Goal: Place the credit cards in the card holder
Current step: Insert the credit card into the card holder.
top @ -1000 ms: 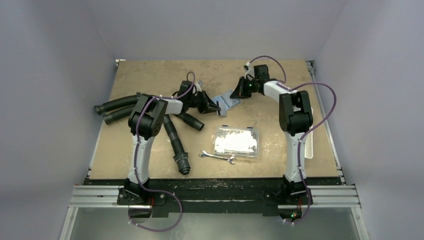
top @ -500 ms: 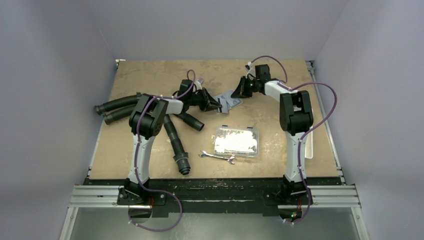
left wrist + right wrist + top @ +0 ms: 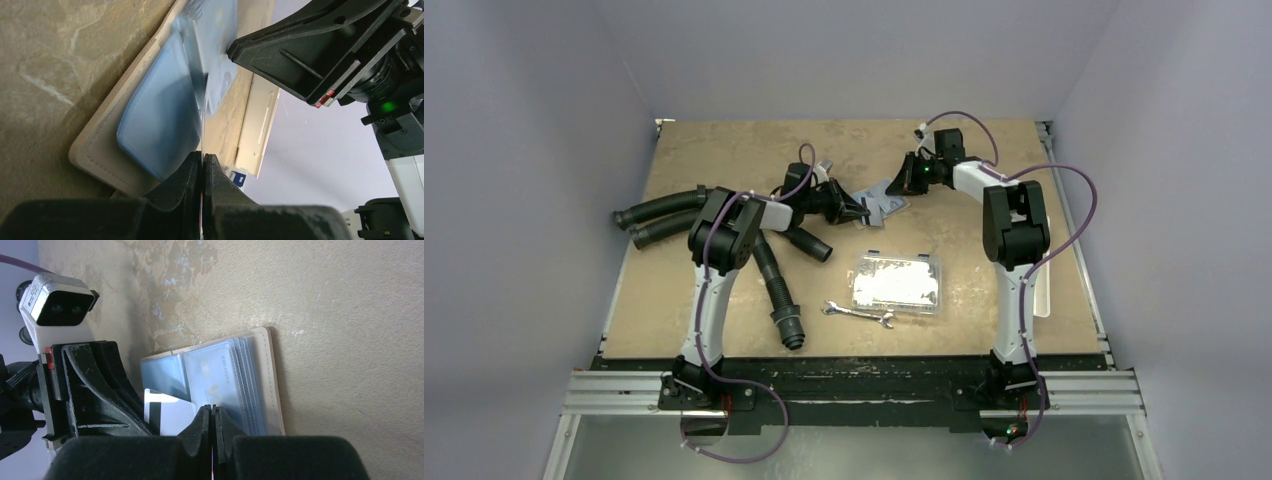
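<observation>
1. Tan-edged card holder [image 3: 879,205] lies open on the wooden table [image 3: 724,150], towards the far side. Its light-blue clear sleeves are fanned out, and one sleeve shows a card with pale lettering.
2. The left gripper [image 3: 202,157] is just left of the card holder. Its fingers are closed tight on a credit card [image 3: 167,412], pinching it by one edge.
3. In the right wrist view the credit card shows a pale face with a dark stripe and sits at the card holder's left corner, overlapping it. In the left wrist view it appears edge-on as a thin line beside the blue sleeves. Whether its leading edge is inside a sleeve cannot be told.
4. The right gripper [image 3: 900,186] is at the card holder's right far side. Its fingers are pressed together on a thin clear sleeve leaf of the card holder, with the fingertip meeting the leaf in the left wrist view.
5. The two grippers face each other across the card holder, close together but apart.
6. A clear plastic compartment box [image 3: 896,282] sits nearer the arm bases than the card holder, well apart from it.
7. A wrench [image 3: 859,314] lies just beside the box's near left corner.
8. Black corrugated hoses [image 3: 659,215] lie left of the card holder, partly under the left arm.
9. A white tray [image 3: 1042,295] lies right of the card holder at the table edge, well apart and partly hidden by the right arm.
</observation>
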Robot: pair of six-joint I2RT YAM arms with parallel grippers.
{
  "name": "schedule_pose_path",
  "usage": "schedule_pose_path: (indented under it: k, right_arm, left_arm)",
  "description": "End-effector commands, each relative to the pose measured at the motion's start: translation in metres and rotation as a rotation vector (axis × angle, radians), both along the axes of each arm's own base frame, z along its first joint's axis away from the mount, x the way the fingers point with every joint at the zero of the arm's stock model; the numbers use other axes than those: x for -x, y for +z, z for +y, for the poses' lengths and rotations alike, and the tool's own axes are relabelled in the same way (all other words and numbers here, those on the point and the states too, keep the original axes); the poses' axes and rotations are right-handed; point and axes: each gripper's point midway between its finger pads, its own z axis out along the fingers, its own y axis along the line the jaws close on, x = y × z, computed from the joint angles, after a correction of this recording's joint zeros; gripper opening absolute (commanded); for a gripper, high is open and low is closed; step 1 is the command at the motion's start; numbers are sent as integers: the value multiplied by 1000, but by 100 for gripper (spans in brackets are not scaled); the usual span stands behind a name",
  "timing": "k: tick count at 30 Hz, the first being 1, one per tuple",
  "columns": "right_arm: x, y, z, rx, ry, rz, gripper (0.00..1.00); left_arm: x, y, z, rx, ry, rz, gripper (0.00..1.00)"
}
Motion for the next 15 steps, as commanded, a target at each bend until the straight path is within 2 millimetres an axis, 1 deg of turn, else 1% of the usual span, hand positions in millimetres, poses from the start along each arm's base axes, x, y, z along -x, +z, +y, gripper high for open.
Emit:
schedule_pose_path:
  k: [1, 6, 12, 15]
  right_arm:
    - [-5, -8, -6, 29, -12, 4, 0]
    - [-4, -10, -5, 28, -11, 8, 0]
    - [-5, -11, -6, 30, -13, 11, 0]
    - [-4, -11, -6, 31, -12, 13, 0]
  left_arm:
    - [-8, 10, -2, 47, -2, -35, 0]
    - [-7, 4, -1, 48, 11, -2, 0]
    - [-12, 1, 0, 38, 33, 5, 0]
    - [-15, -4, 3, 18, 54, 9, 0]
